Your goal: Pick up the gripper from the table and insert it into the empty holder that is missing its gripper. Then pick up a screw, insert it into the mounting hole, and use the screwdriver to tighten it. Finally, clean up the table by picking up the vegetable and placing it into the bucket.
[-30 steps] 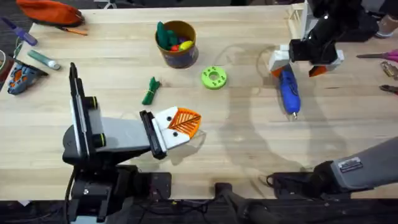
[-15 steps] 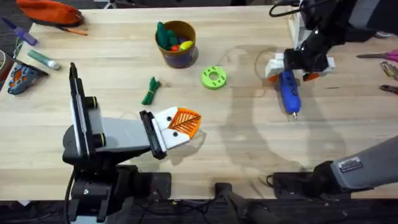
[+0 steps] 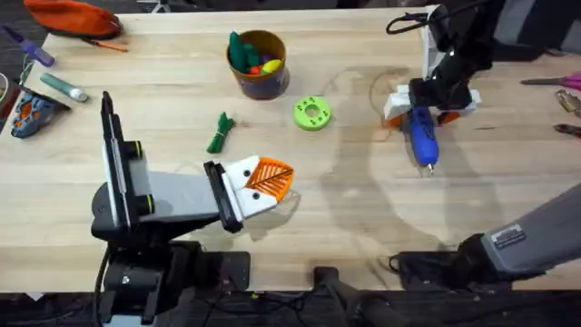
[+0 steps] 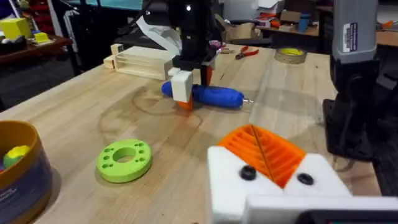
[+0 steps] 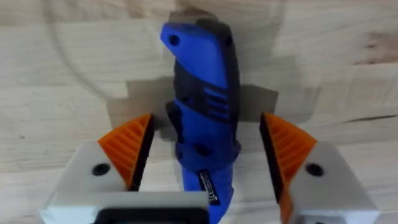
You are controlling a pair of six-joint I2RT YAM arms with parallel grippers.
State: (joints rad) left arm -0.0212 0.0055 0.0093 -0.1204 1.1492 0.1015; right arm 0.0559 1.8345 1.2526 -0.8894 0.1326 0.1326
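Right gripper [image 5: 202, 168] straddles the screwdriver [image 5: 204, 118], wide open and empty; tightening undone, vegetable [image 3: 221, 133] outside bucket [image 3: 258, 62].

Glossy blue plastic screwdriver [image 5: 204, 118]; matt wood table [image 3: 363, 218].

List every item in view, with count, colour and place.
screwdriver: 1, blue, lying on the table right of centre, between the right gripper's open fingers
bucket: 1, tan rim and dark body, far centre, toys inside
vegetable: 1, dark green, lying left of the ring
ring: 1, lime green with holes, centre
wooden tray: 1, pale, far right
pouch: 1, orange, far left corner
left gripper: white with orange pads, shut, near left
right gripper: white with orange pads, open, straddling the screwdriver
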